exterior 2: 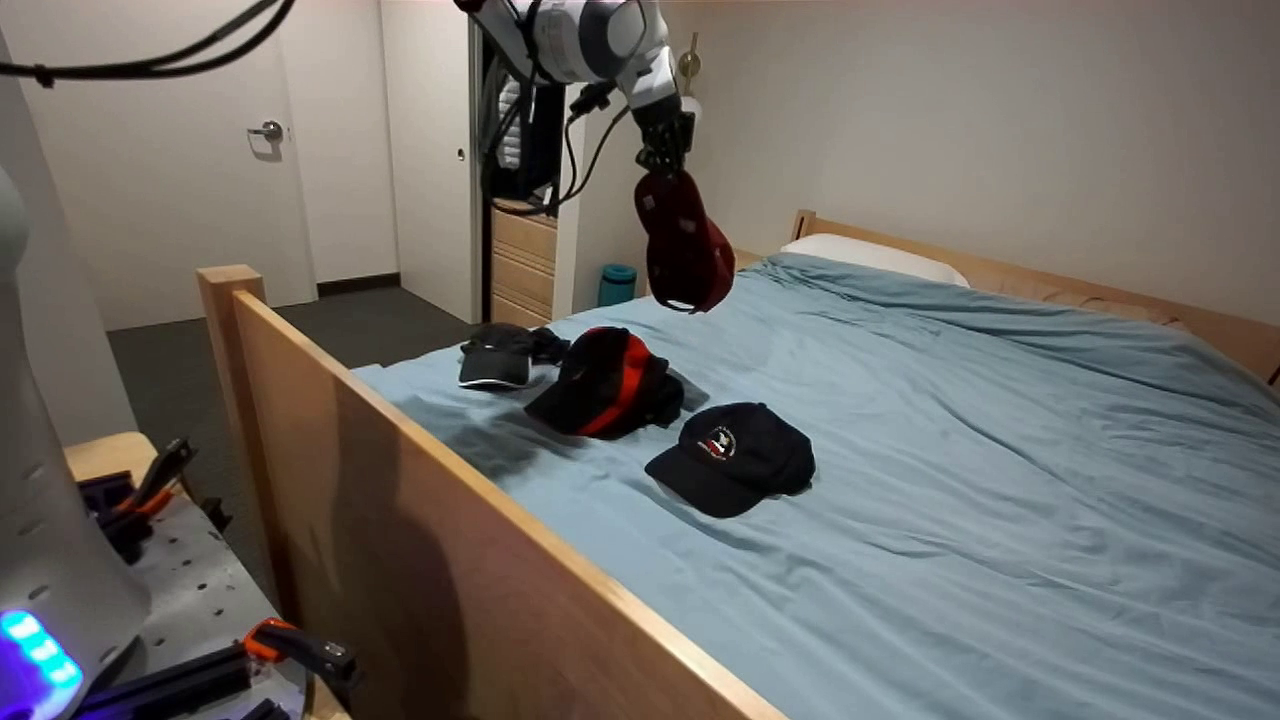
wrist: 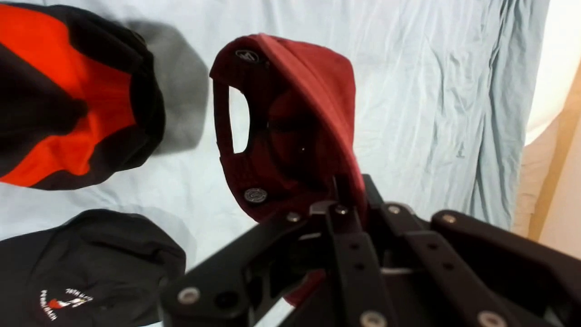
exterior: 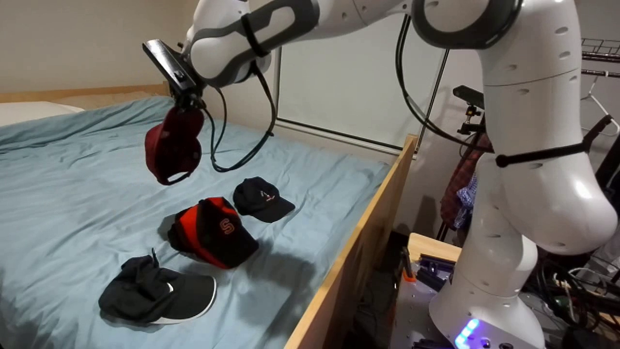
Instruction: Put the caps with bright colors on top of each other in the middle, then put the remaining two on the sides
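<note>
Red-and-black cap (exterior 2: 605, 385) lying, maroon cap (exterior 2: 690, 240) aloft.
In an exterior view, former at center between white-trimmed black cap (exterior 2: 497, 362) and emblemed dark cap (exterior 2: 757, 450); latter hangs at upper center, pincer (exterior 2: 664, 166) clamped on it.

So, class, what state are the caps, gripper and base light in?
Red cap, held above bed
Gripper, shut on red cap
Red-and-black cap, crown up, on bed
White-edged black cap, crown up, on bed
Round-badged dark cap, crown up, on bed
Base light, lit blue
</note>
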Available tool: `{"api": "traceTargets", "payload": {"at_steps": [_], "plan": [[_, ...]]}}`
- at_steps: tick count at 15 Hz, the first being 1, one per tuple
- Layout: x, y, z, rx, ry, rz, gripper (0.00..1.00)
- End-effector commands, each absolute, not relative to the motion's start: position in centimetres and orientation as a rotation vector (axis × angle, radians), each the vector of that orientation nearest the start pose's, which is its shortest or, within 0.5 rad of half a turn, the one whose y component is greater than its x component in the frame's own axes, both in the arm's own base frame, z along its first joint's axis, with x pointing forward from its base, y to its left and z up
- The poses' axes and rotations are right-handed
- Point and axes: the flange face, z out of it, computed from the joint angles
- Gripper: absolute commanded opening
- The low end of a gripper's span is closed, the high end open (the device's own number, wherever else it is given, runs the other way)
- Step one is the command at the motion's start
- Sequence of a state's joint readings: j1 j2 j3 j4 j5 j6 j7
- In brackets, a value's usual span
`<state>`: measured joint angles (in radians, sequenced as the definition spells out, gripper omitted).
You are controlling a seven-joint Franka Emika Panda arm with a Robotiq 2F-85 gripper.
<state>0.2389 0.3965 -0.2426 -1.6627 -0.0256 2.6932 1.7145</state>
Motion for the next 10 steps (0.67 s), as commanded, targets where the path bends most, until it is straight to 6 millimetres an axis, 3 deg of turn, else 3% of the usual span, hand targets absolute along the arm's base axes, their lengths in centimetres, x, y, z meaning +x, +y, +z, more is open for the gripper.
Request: {"api": "traceTargets", "payload": {"at_steps": [1, 5, 10], "plan": [[65.1, 1.4, 44.1, -1.821, 1.989, -0.605, 0.05], [60.3, -0.1, 41.1, -1.792, 1.998, -0.569, 0.05], [57.3, 0.5, 37.7, -1.756, 1.949, -0.568, 0.05]]}}
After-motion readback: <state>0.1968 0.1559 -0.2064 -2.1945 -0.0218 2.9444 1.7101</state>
